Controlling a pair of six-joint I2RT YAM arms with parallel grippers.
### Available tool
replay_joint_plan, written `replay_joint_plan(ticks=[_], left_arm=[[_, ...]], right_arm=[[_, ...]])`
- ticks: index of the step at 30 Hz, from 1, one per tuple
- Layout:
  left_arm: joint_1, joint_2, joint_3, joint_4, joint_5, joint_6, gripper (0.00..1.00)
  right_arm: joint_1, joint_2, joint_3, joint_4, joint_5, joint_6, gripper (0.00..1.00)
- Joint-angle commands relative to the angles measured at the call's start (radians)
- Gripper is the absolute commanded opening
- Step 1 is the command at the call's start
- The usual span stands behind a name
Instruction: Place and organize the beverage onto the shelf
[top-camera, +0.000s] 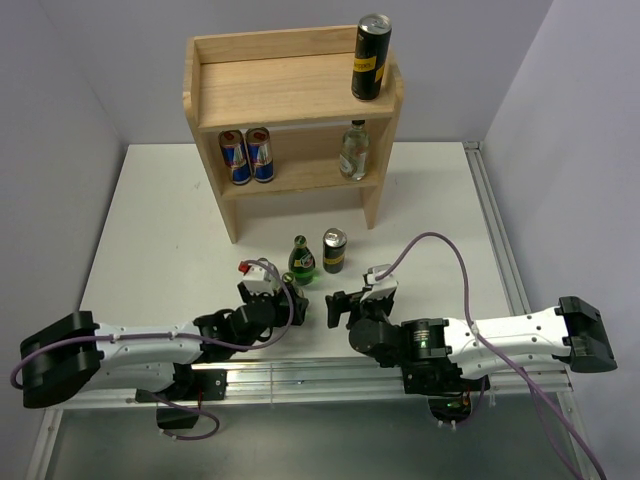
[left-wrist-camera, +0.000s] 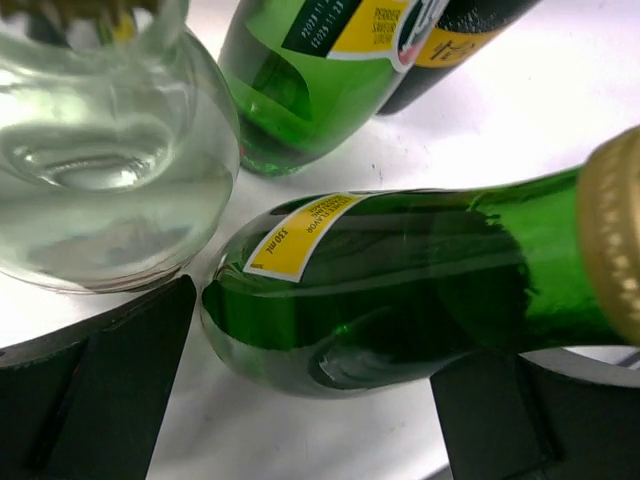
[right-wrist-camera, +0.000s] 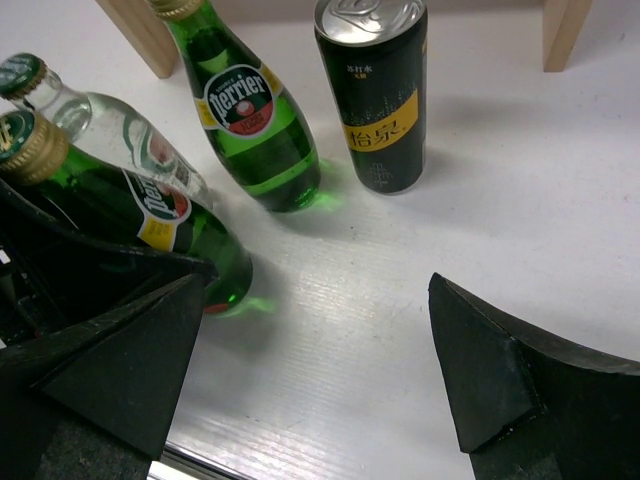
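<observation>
The light wood shelf (top-camera: 280, 88) stands at the back. It holds a black can (top-camera: 371, 58) on top, and two Red Bull cans (top-camera: 247, 155) and a clear bottle (top-camera: 354, 150) on the lower board. A green Perrier bottle (top-camera: 301, 262) and a black can (top-camera: 334, 250) stand in front of the shelf. My left gripper (left-wrist-camera: 312, 330) is open around a second green bottle (left-wrist-camera: 400, 270), which also shows in the right wrist view (right-wrist-camera: 150, 215). This bottle stands next to a clear bottle (right-wrist-camera: 120, 135). My right gripper (right-wrist-camera: 318, 290) is open and empty, just right of them.
The shelf's legs (right-wrist-camera: 140, 30) stand behind the bottles. The metal rail (top-camera: 330, 375) runs along the table's near edge. White table (top-camera: 450, 220) lies right of the black can.
</observation>
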Motion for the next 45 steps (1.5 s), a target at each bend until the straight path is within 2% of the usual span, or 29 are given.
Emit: replay_joint_plan(ticks=[1, 8, 23, 27, 30, 33, 34, 36, 37, 39, 40, 44, 45], left_arm=[[-0.002, 0.067, -0.019, 0.154, -0.074, 0.018, 0.99], [-0.003, 0.223, -0.030, 0.279, -0.137, 0.006, 0.99], [-0.011, 0.320, -0.004, 0.367, -0.256, 0.080, 0.99], [-0.011, 0.378, 0.000, 0.416, -0.267, 0.113, 0.95], [-0.011, 0.423, 0.015, 0.430, -0.287, 0.121, 0.85], [-0.011, 0.444, 0.026, 0.439, -0.296, 0.127, 0.58], [-0.011, 0.447, 0.027, 0.436, -0.299, 0.123, 0.45], [-0.013, 0.449, 0.027, 0.435, -0.299, 0.121, 0.35], [-0.013, 0.446, 0.030, 0.424, -0.305, 0.110, 0.21], [-0.016, 0.431, 0.036, 0.380, -0.313, 0.101, 0.10], [-0.019, 0.423, 0.044, 0.353, -0.321, 0.092, 0.00], [-0.046, 0.366, 0.056, 0.255, -0.336, 0.045, 0.00], [-0.063, 0.340, 0.062, 0.188, -0.338, 0.035, 0.00]], right_arm=[[0.000, 0.001, -0.016, 0.017, 0.046, 0.024, 1.00], [-0.009, 0.018, -0.013, 0.009, 0.034, 0.034, 1.00], [-0.012, 0.058, -0.030, 0.042, 0.014, 0.055, 1.00], [-0.013, 0.071, -0.037, 0.063, 0.011, 0.057, 1.00], [-0.013, 0.079, -0.042, 0.068, 0.008, 0.063, 1.00], [-0.015, 0.084, -0.045, 0.072, 0.006, 0.067, 1.00], [-0.015, 0.082, -0.048, 0.077, 0.006, 0.067, 1.00], [-0.015, 0.084, -0.050, 0.078, 0.006, 0.069, 1.00], [-0.015, 0.084, -0.050, 0.081, 0.006, 0.067, 1.00], [-0.015, 0.084, -0.051, 0.083, 0.008, 0.067, 1.00], [-0.015, 0.084, -0.051, 0.083, 0.010, 0.067, 1.00], [-0.015, 0.073, -0.056, 0.086, 0.010, 0.066, 1.00], [-0.015, 0.070, -0.057, 0.085, 0.010, 0.066, 1.00]])
